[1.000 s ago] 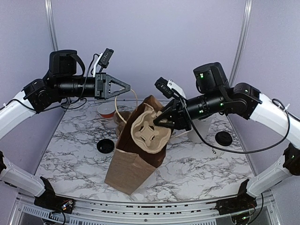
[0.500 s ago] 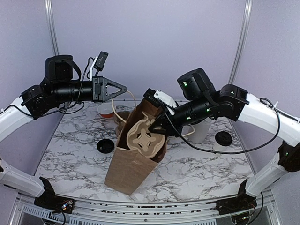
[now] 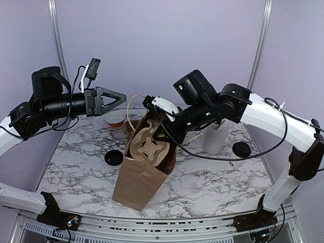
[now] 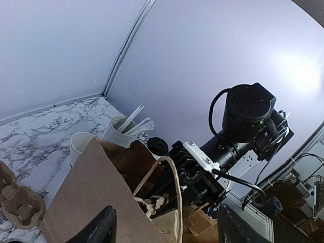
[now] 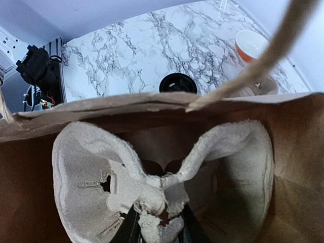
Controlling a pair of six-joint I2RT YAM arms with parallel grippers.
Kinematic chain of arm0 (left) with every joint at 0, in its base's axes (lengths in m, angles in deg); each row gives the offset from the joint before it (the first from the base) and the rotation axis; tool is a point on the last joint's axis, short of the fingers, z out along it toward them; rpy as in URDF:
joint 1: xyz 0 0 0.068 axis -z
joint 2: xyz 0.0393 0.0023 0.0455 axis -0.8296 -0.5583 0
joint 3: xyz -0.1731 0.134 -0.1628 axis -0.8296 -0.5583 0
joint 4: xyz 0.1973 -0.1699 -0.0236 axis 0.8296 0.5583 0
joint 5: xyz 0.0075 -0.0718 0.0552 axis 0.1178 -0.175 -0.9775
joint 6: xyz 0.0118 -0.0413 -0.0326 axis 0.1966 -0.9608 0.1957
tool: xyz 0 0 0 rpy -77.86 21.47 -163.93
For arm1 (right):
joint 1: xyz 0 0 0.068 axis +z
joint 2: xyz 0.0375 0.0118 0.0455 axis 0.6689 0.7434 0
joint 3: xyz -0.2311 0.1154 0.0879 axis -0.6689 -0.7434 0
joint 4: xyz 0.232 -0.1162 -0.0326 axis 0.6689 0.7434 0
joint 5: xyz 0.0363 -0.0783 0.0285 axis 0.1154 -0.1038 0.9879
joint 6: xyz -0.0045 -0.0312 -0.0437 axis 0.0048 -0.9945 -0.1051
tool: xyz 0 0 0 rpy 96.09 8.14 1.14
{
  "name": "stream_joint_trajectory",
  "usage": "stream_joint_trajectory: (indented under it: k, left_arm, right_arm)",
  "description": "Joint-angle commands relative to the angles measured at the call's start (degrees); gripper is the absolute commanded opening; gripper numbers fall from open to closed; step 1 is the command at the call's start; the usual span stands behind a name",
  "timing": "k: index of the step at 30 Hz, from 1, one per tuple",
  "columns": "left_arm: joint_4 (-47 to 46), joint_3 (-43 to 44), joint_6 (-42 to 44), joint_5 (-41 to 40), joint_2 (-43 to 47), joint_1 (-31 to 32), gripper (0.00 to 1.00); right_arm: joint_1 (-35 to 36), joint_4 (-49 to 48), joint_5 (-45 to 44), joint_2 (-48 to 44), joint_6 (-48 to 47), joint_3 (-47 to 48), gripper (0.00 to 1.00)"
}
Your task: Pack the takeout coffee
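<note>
A brown paper bag stands mid-table with its mouth tipped toward the arms. A pale pulp cup carrier sits in that mouth. My right gripper is shut on the carrier's centre post, its fingers on either side of the torn pulp. My left gripper hangs open in the air to the left of the bag's rope handle. In the left wrist view the handle runs between the wide-apart fingers, untouched. The takeout coffee is right of the bag.
A frosted tumbler with sticks and a white cup with a black lid stand right of the bag. Another black lid lies at its left, with a red-and-white bowl behind. A lidless white cup and a second pulp carrier are nearby.
My left gripper has opened, let go of the bag's handle and drawn back left. The right arm has swung left and pushed the carrier further into the bag's mouth.
</note>
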State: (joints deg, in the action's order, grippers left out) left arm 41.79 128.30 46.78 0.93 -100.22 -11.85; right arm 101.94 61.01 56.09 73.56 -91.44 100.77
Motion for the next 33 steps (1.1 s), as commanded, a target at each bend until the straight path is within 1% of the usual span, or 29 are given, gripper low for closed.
stream_joint_trajectory:
  k: [1, 5, 7, 11, 14, 17, 21, 25, 33]
  left_arm:
    - [-1.5, -3.1, 1.0, -4.9, 5.8, 0.0, 0.7]
    - [-1.3, -7.8, -0.9, -10.9, 10.8, -0.7, 0.71]
    - [-1.2, -11.0, -2.3, -13.7, 13.2, -0.9, 0.69]
    - [0.8, -18.1, -4.9, -21.8, 17.4, -1.0, 0.62]
    - [2.1, -22.9, -6.8, -23.3, 18.2, -1.0, 0.58]
    - [1.6, -29.3, -9.7, -23.0, 16.8, -1.0, 0.53]
    - [-2.6, -36.1, -12.1, -21.0, 14.0, -1.0, 0.48]
    - [-6.0, -39.9, -13.7, -19.0, 11.2, -0.9, 0.44]
    - [-13.0, -45.3, -16.2, -15.3, 5.9, 0.4, 0.41]
  right_arm:
    - [0.8, 3.3, -1.2, 2.7, 0.5, 5.7, 0.2]
    - [0.9, 4.8, -1.1, 5.1, 0.6, 8.1, 0.2]
    - [0.9, 5.7, -1.0, 6.4, 0.6, 9.6, 0.2]
    - [1.1, 7.3, -0.9, 8.6, 0.7, 12.5, 0.19]
    - [1.2, 8.7, -0.8, 10.2, 0.6, 14.5, 0.19]
    - [1.3, 10.1, -0.9, 11.7, 0.3, 16.4, 0.19]
    - [1.5, 11.6, -1.3, 13.2, 0.2, 18.2, 0.19]
    - [2.0, 13.1, -2.5, 14.7, 0.2, 19.7, 0.19]
    - [2.8, 15.4, -5.3, 17.1, 0.1, 21.8, 0.18]
